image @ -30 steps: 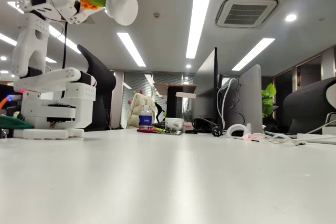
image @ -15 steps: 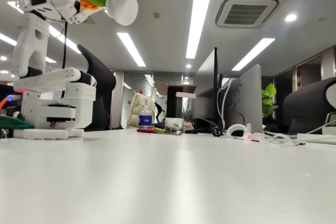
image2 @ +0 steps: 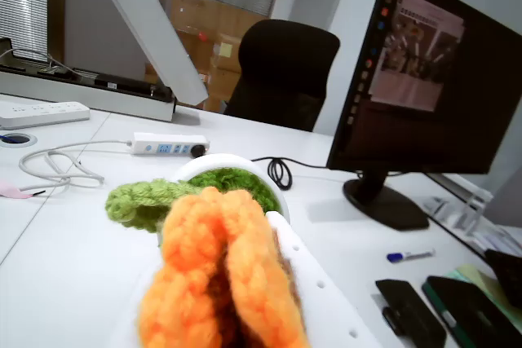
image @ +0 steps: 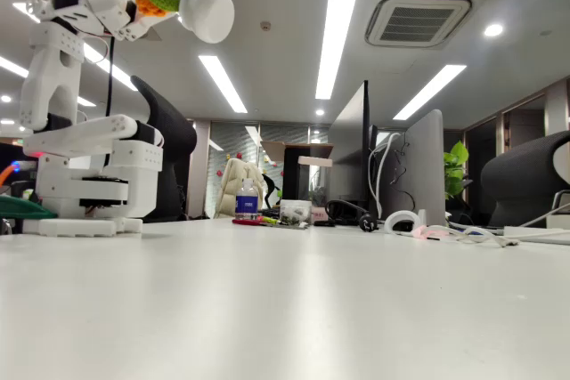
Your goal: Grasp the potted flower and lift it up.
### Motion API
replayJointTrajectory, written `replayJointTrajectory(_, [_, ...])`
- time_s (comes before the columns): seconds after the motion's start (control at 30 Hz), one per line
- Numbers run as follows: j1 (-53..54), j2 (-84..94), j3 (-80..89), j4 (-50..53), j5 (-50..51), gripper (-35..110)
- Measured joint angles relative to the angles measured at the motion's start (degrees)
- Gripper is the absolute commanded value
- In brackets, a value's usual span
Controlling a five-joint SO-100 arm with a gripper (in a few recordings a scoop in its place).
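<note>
Office ceiling behind; claw [image: 150,2] tight on potted flower [image: 191,8]

A robot arm [image: 67,104] built of white plastic segments with blocky, rounded-edged housings. Dark gaps and black motor parts show at its joints. A thin black cable [image: 110,68] runs down beside its upright section. A wide, layered white base [image: 85,211] supports it. Near the top sits a small dark rectangular module. In the wrist view, the claw's white finger [image2: 314,295] has small round holes.
</note>
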Motion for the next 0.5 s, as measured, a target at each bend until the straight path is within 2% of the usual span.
replayJointTrajectory(0.5, [-1.1, 0.0, 0.0, 0.0, 0.0, 0])
